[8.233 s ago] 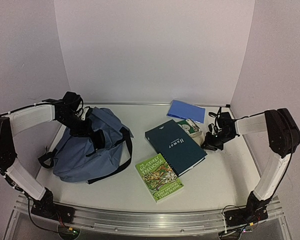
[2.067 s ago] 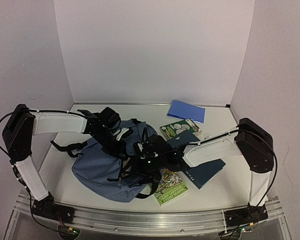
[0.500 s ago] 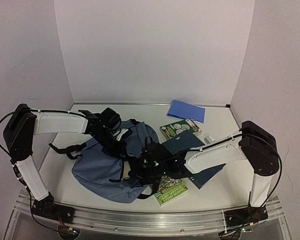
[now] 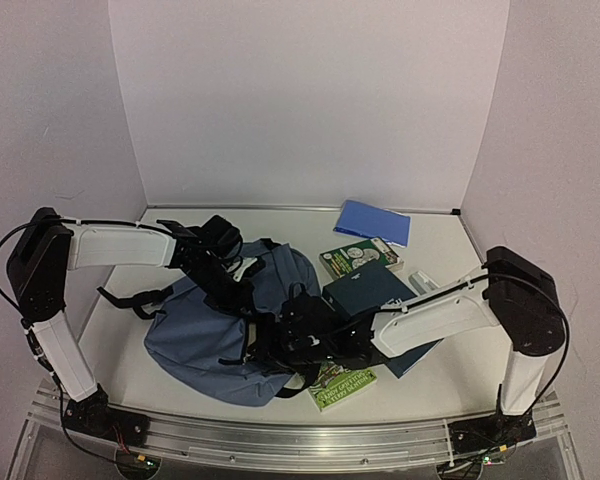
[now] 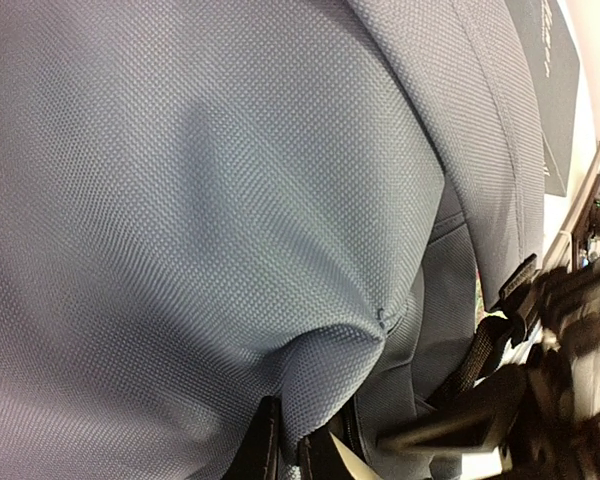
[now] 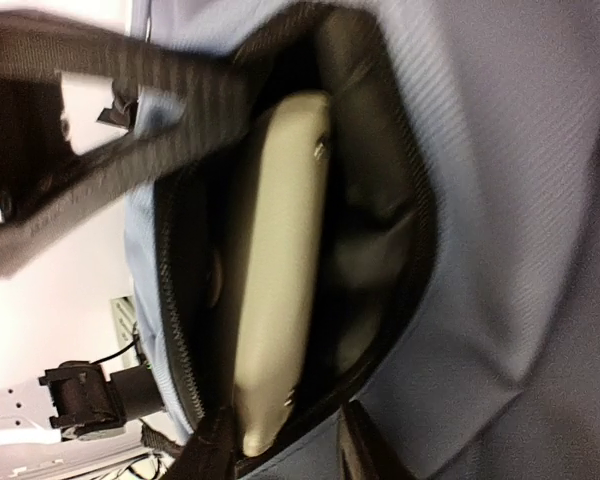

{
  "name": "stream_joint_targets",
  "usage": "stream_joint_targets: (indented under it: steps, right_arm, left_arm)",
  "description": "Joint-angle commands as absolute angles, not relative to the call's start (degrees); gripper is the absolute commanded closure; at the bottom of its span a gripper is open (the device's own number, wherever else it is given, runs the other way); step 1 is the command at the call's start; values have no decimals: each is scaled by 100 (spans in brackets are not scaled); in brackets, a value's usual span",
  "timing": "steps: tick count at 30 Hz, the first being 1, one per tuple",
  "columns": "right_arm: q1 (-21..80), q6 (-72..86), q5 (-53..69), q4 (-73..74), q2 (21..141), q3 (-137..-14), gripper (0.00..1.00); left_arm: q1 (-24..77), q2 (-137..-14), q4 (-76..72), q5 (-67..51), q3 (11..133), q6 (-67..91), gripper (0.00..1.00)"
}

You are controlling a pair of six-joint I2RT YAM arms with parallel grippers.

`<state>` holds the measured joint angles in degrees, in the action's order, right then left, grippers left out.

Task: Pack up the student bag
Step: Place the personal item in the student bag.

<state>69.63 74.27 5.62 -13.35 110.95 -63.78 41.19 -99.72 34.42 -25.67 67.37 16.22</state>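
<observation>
White counter [image 4: 442, 242] carries the student bag [image 4: 195, 345], slumped left of centre. The left gripper [image 5: 286, 446] is pinched tight on a fold of its blue fabric. The right gripper [image 6: 285, 452] has its jaws parted at the bag's unzipped opening, where a pale flat object [image 6: 275, 270] lies inside. A dark teal book [image 4: 365, 290] sits just to the right.

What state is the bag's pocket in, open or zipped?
Open. The student bag gapes, its black zipper parted, showing a pale flat object inside.
</observation>
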Motion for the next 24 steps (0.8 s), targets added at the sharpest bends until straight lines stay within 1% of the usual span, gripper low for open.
stream_joint_targets:
  steps: [1, 6, 12, 15, 24]
  right_arm:
    - [6703, 6667, 642, -1274, 10790, -6587, 65]
    - [6549, 6313, 1035, -1128, 11117, -6851, 73]
    - [6413, 6082, 1175, -1116, 11393, -7073, 75]
    - [6334, 6124, 1168, -1102, 11486, -7071, 78]
    - [6310, 6309, 1208, -1088, 11657, -6922, 77]
  left_arm:
    - [4152, -9740, 3188, -3036, 6908, 1473, 100]
    - [4148, -9746, 3189, -3123, 6912, 1445, 100]
    - [4155, -9772, 3177, -3210, 6909, 1433, 100]
    - [4157, -9775, 3163, -3230, 6903, 1433, 100]
    - [4158, -9765, 3121, -3289, 6889, 1449, 100]
